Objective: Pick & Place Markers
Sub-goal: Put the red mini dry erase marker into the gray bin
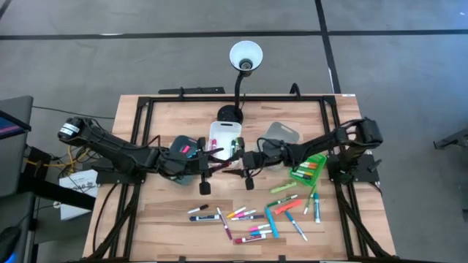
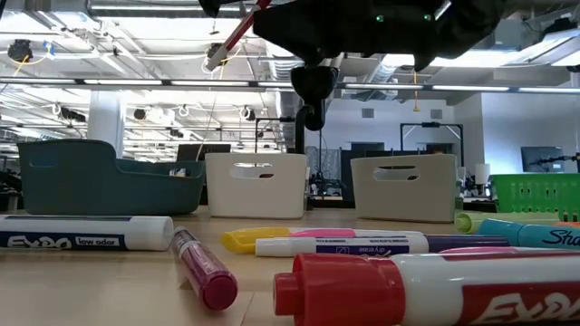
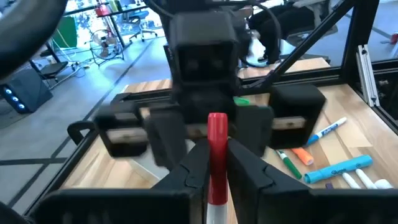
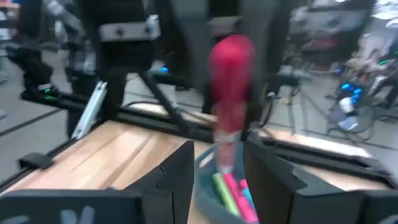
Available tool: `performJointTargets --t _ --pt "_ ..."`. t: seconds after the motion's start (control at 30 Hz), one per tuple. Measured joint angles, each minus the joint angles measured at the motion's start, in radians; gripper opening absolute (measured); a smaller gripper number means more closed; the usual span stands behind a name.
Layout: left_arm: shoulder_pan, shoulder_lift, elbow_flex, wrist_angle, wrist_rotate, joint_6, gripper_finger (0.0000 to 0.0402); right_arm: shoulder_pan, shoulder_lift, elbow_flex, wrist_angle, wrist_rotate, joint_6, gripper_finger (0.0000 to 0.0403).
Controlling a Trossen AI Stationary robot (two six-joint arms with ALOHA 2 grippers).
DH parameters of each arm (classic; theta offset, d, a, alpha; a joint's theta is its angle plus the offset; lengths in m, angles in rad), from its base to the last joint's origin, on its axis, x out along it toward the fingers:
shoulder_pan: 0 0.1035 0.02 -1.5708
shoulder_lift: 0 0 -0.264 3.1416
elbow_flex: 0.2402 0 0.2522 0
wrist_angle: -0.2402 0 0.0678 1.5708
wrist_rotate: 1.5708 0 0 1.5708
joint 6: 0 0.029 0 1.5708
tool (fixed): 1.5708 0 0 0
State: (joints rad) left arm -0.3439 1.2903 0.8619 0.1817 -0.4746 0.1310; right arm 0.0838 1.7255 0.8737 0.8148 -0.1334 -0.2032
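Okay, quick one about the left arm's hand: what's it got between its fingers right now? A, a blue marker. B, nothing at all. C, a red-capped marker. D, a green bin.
C: in the left wrist view the left hand is closed on a red-capped marker standing up between its fingers, facing the right hand above the middle of the table.
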Motion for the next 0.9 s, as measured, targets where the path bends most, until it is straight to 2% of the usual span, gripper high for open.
performJointTargets --t 0.33,0.63,0.9 --pt "0.0 0.0 0.0 0.002 0.0 0.0 0.0042 0.002 0.022 0.053 -0.005 -0.002 0.046 0.0118" --pt "0.0 0.001 0.0 0.003 -0.002 -0.006 0.0044 0.006 0.019 0.054 -0.006 0.002 0.068 0.003" --pt "0.0 0.001 0.0 0.002 -0.002 -0.009 0.0061 0.006 0.019 0.054 -0.007 0.002 0.13 0.0041"
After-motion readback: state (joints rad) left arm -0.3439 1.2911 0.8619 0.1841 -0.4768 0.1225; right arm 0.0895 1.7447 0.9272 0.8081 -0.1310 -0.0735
